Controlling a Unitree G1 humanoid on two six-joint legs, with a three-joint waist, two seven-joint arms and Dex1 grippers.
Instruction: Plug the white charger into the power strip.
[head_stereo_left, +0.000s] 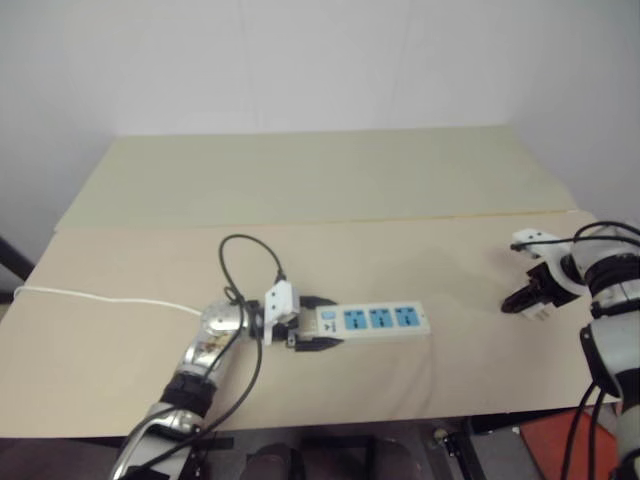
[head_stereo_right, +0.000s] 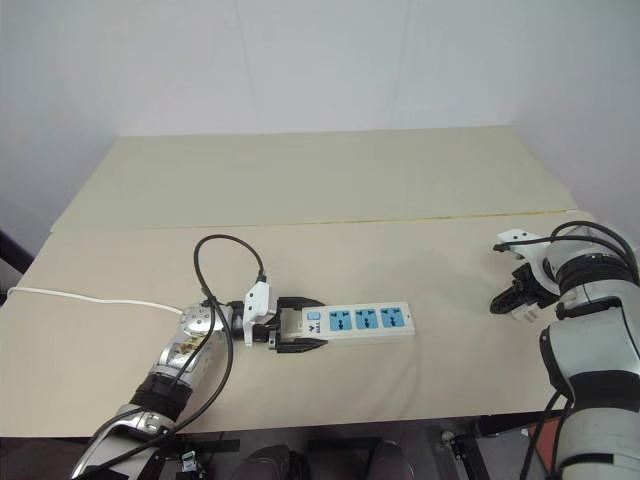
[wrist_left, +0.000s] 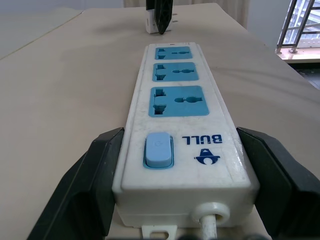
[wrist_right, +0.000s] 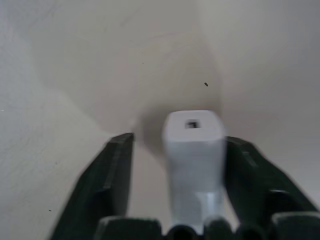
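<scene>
Right wrist view: right pincer (wrist_right: 175, 190) straddles the white charger (wrist_right: 194, 150), one finger touching; left pincer (wrist_left: 182, 185) clasps the power strip (wrist_left: 180, 125).

One power strip (head_stereo_left: 375, 320) (three blue sockets), one white charger (wrist_right: 194, 150)

Power strip (wrist_left: 180, 135): long white bar lying flat on the beige counter (wrist_left: 65, 85), seen lengthwise from its switch end. Three blue sockets in a row along its top. Pale blue rocker switch (wrist_left: 158, 150) nearest the cord end, with blue "BULL" lettering and a small logo beside it. Thin white cord (wrist_left: 210, 222) leaves the near end face.

Left claw (wrist_left: 182, 185): two black fingers (wrist_left: 87, 185), one on each long side of the strip's switch end, standing wide and against or just beside its sides.

Far end: a black finger (wrist_left: 162, 15) comes down onto a small white charger (wrist_left: 149, 22) on the counter, just beyond the strip.
</scene>
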